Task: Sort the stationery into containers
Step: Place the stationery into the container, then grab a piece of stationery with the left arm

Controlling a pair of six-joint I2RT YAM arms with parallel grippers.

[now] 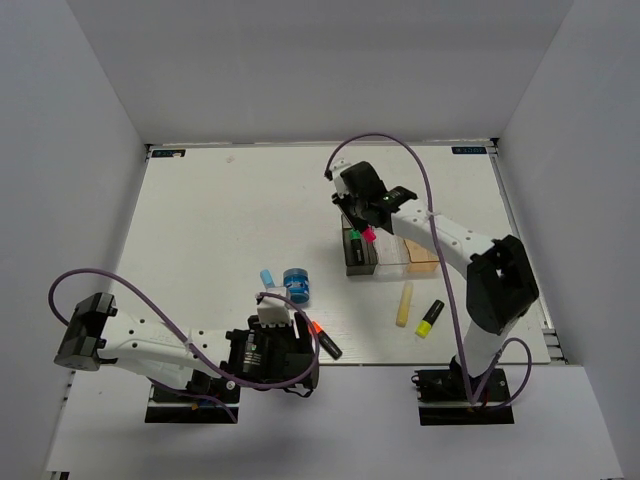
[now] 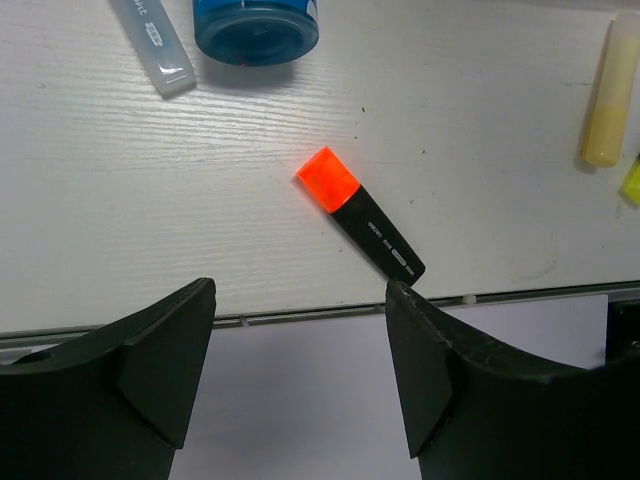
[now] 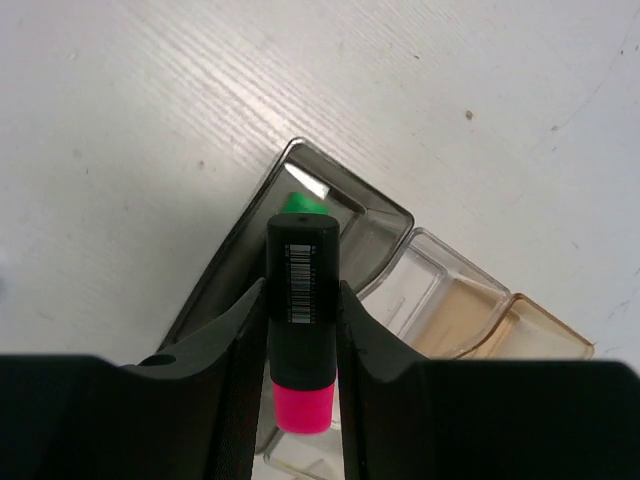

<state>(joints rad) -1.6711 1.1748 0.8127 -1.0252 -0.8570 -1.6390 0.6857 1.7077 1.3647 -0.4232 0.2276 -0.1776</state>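
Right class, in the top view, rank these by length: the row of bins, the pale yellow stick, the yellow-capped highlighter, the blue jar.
1. row of bins
2. pale yellow stick and yellow-capped highlighter: these look alike in length, so no ranking between them
3. blue jar, shortest

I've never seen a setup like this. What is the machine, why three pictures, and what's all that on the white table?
You see a left arm and a right arm, bolted at the near edge of the table, each ending in a two-finger gripper. The wide picture comes from a camera overhead; the other two from small cameras on the wrists, so the dark shapes at the bottom are each arm's own fingers. The right gripper is shut on a pink highlighter over the dark grey bin, which holds a green highlighter; a clear bin and a tan bin adjoin it. The left gripper is open, near an orange highlighter. Lying loose: a blue jar, a light blue stick, a pale yellow stick and a yellow highlighter.
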